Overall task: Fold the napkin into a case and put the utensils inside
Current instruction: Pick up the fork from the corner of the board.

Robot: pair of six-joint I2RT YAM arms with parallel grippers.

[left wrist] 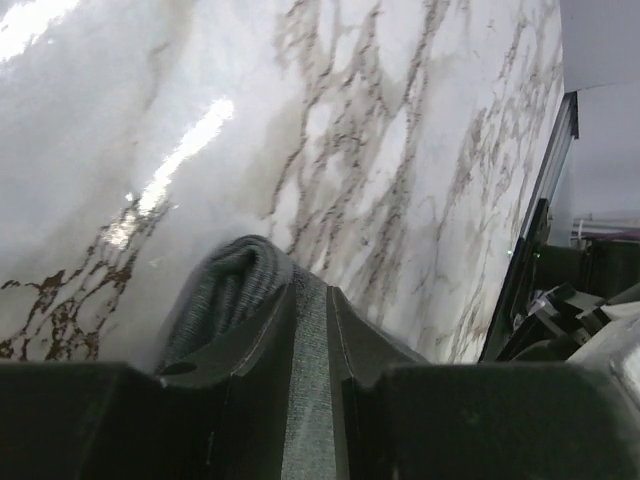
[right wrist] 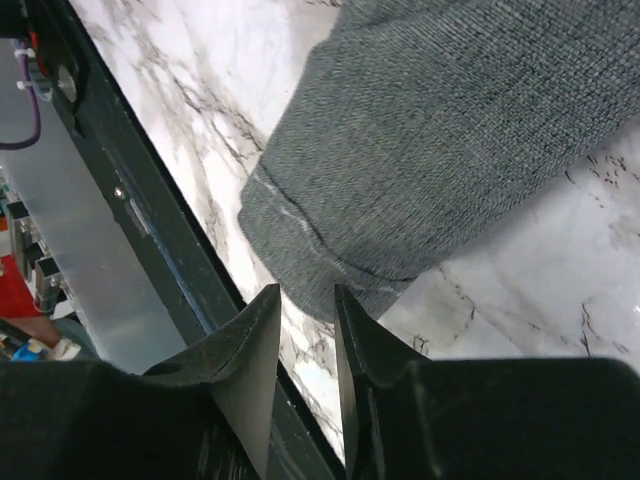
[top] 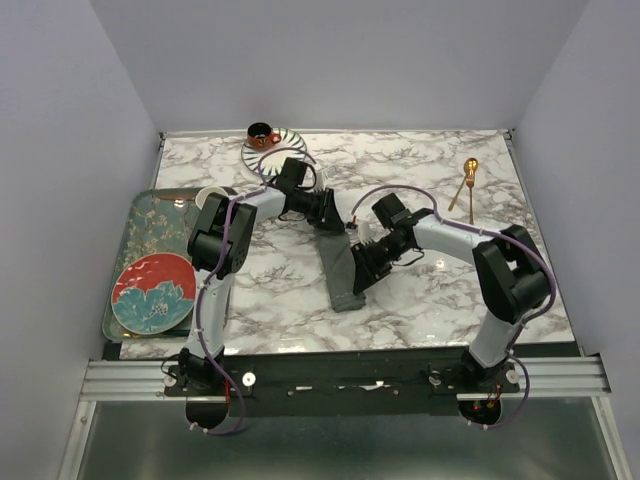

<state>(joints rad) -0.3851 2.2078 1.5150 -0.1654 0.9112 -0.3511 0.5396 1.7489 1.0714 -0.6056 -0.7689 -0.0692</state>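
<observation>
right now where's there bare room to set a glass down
Bare marble at the far edge between the saucer and the utensils, and up front between the tray and the napkin. Crowded mid-table around the napkin.

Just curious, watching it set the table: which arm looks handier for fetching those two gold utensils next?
Probably right. The utensils lie far right, on its side; the left pincer is partly open at the napkin.

Pretty bright, even light from overhead. Big white glare streaks on the glossy desk ahead and left of the left end effector. Wrist cams blur up close; overhead view's sharp, shadows soft.
</observation>
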